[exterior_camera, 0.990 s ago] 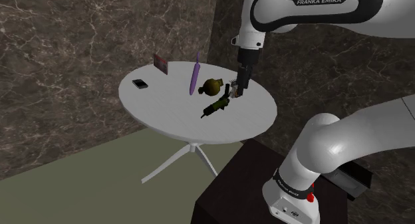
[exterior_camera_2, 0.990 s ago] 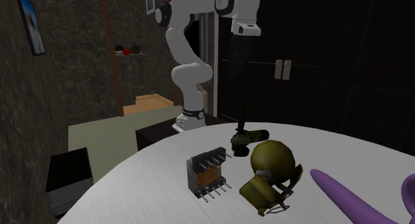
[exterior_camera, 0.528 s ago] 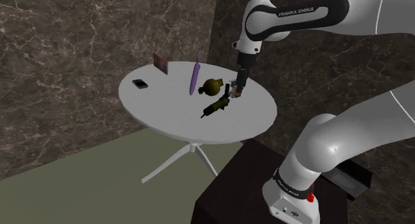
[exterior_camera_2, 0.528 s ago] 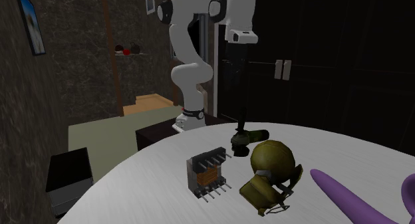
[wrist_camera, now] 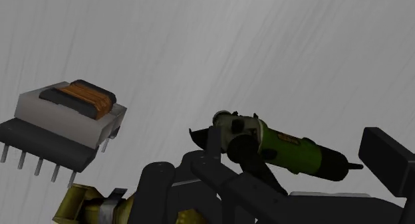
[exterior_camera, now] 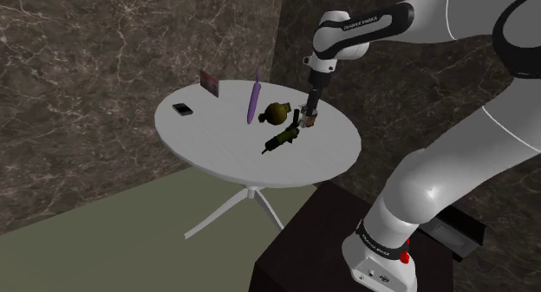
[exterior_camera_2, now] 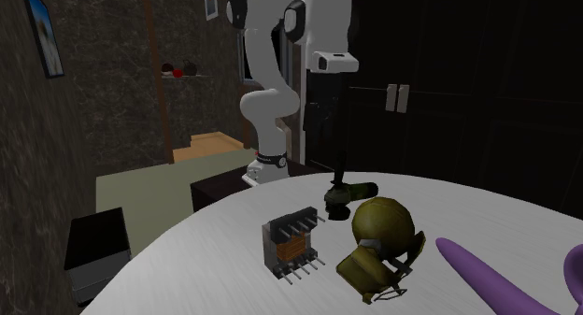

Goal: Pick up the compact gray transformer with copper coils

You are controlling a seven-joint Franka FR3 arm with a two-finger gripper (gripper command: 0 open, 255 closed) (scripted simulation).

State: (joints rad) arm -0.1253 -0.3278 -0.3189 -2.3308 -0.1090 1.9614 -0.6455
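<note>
Looking along the hand, you see the little gray box (wrist_camera: pixel 66 113) with orange wire sitting on the white table (exterior_camera: pixel 208 139), off to one side of the gripper (exterior_camera: pixel 309 113). The gripper hangs low over the table with its fingers (wrist_camera: pixel 389 159) wide apart, holding nothing. A green grinder (wrist_camera: pixel 292 146) lies between them. A yellow-green mask (exterior_camera_2: pixel 378 234) sits beside the box.

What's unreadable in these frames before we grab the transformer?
- Shoulder view: transformer too small, crowded by the tool; coils unreadable.
- Second exterior view: purple object cut off by the bottom and right edges.
- Wrist view: olive mask cut off by the bottom edge.
- Shoulder view: dark flat item too small to identify.
</note>
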